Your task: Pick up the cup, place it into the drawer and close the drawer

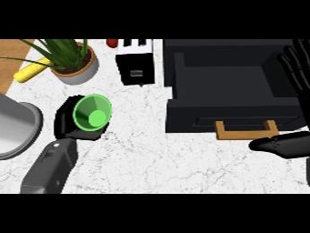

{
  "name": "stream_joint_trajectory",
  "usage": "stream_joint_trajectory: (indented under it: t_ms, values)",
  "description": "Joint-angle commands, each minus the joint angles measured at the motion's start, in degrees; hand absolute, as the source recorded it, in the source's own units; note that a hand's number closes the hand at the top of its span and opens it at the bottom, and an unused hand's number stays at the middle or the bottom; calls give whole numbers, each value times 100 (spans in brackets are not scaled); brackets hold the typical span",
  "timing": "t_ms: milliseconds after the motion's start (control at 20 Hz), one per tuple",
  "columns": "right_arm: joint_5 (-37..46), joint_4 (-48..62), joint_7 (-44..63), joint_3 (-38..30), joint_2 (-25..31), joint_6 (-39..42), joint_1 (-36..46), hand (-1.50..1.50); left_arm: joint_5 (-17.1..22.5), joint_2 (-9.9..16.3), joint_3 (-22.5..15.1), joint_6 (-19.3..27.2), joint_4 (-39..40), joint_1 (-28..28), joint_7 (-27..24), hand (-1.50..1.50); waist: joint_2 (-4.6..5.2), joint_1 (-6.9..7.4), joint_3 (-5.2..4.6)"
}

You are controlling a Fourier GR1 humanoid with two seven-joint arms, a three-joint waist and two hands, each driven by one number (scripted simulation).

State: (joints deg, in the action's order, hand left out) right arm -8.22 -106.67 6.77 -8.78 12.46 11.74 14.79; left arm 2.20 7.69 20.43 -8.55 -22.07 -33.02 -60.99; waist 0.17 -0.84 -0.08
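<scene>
A potted plant in a terracotta pot stands at the back left of the white marbled counter, with a yellow object beside it and a black-and-white box just to its right. A large grey cylinder lies at the left edge. The dark drawer sits open at the right, its wooden handle facing forward. The green cup, round and smooth, is on the counter's left part, well apart from the drawer, mouth tilted upward. The left hand has its fingers curled round the cup. The right hand shows at the right edge over the drawer's side, fingers straight and spread, thumb pointing left near the handle.
</scene>
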Motion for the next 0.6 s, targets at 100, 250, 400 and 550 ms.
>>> stream_joint_trajectory:
  t_ms: [100, 250, 400, 550]
  values:
    - [103, -148, -94, 97, -83, 32, -380, -150, -62, -385, -363, 5, -800, -523, 234, 150, -45, 74, 12]
    - [211, 181, -55, -43, -21, -153, 60, -150, 0, -309, -548, -138, -1462, -939, 1173, 150, -75, 189, 17]
    - [113, 456, -392, -177, 22, 10, -57, -150, 18, -752, -964, 285, -1863, -1063, 1537, 150, -50, 120, 15]
    - [253, 332, -287, 1, -22, -36, -3, -150, 263, -760, -1217, 665, -2388, -1405, 2370, 150, -49, 109, 12]
